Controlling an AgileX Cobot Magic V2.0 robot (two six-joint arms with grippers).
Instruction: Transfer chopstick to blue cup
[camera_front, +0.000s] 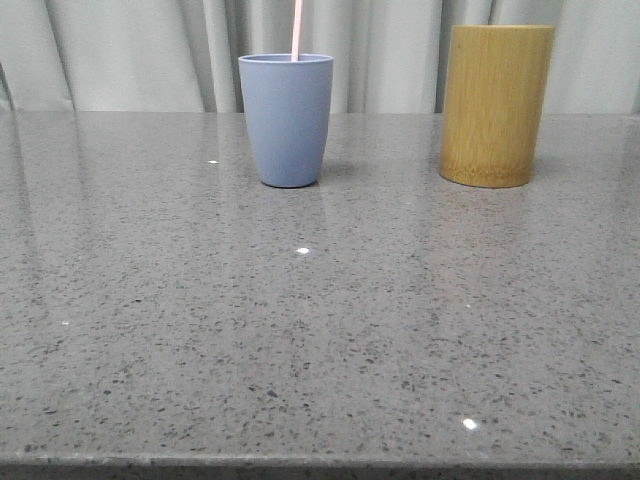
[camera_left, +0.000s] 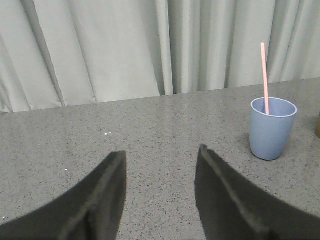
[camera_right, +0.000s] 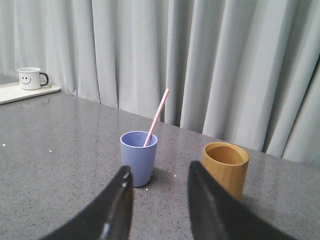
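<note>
Claw (camera_right: 157, 200) tips visible; chopstick (camera_front: 297, 30) top cut off

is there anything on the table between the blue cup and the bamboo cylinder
No. In the front view the blue cup and the bamboo cylinder stand apart with just bare grey table between them.

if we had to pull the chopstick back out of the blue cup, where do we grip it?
Probably the exposed upper shaft of the chopstick, from above. Its lower end sits inside the blue cup, and it leans on the rim, so tilt the hand to match.
</note>
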